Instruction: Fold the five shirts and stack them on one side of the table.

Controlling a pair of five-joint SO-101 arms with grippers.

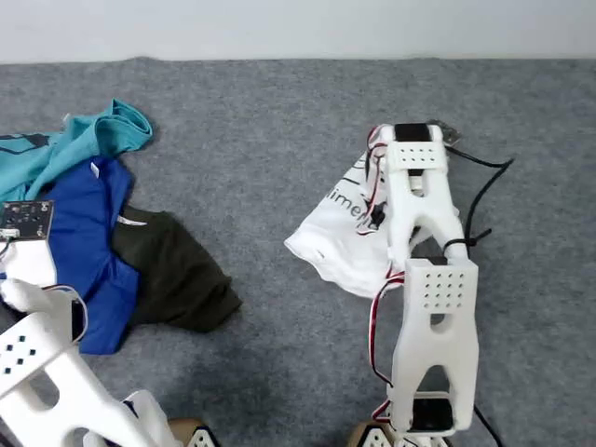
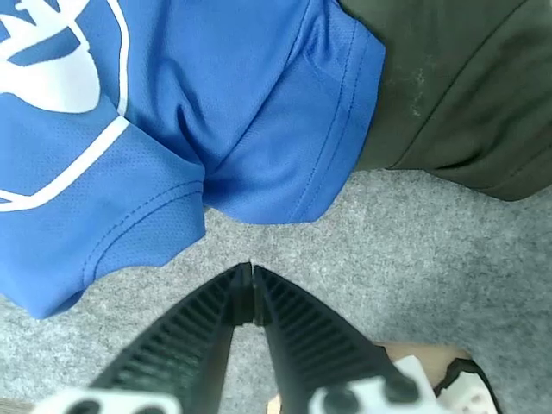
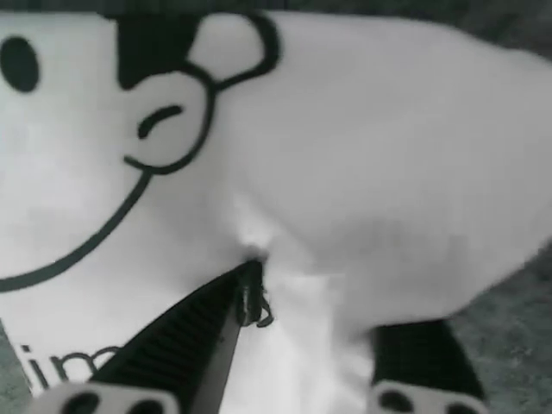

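A white shirt (image 1: 335, 237) with a black cartoon face print (image 3: 155, 129) lies bunched right of the table's middle, under my right arm (image 1: 433, 298). My right gripper (image 3: 259, 302) is closing on a fold of its cloth, which covers one finger. At the left edge lie a teal shirt (image 1: 88, 140), a blue shirt (image 1: 84, 233) with a white print, and a dark olive shirt (image 1: 177, 265), overlapping. My left gripper (image 2: 252, 286) is shut and holds nothing. It hovers over bare grey table just short of the blue shirt's sleeve (image 2: 259, 155) and the olive shirt (image 2: 466, 86).
The grey felt table top (image 1: 261, 121) is bare between the two groups of shirts and along the back. My left arm (image 1: 37, 358) stands at the front left corner. Black cables (image 1: 484, 186) trail beside the right arm.
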